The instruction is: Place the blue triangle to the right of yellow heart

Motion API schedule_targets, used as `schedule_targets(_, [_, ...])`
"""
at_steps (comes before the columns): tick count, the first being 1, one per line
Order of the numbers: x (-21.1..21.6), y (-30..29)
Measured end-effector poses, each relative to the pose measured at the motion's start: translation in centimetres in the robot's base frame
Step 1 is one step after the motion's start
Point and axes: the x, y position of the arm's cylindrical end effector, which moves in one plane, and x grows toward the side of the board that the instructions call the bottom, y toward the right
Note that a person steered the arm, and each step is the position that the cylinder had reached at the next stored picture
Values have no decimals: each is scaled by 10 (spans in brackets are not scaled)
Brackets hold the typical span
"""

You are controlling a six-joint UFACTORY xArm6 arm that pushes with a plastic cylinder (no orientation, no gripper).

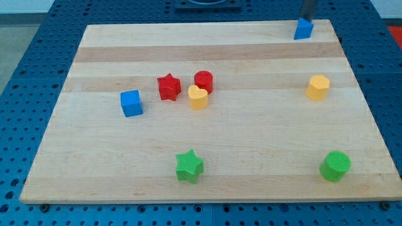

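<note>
I can read no text, label, brand, number or sign anywhere in this view. The wooden board (207, 163) shows only its grain and plank seams, with nothing printed or stamped on it. The blue perforated table (25, 75) around it carries rows of plain holes and no markings I can make out. The coloured blocks have bare faces, without letters or digits on any of them. The dark fixture at the view's top edge (206, 4) is cut off and shows no lettering that I can read from here.
</note>
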Motion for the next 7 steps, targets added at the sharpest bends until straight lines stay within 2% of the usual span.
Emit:
schedule_targets(1, [6,7])
schedule_targets(2, [29,-13])
schedule_targets(5, [42,-86])
schedule_targets(7, [74,-136])
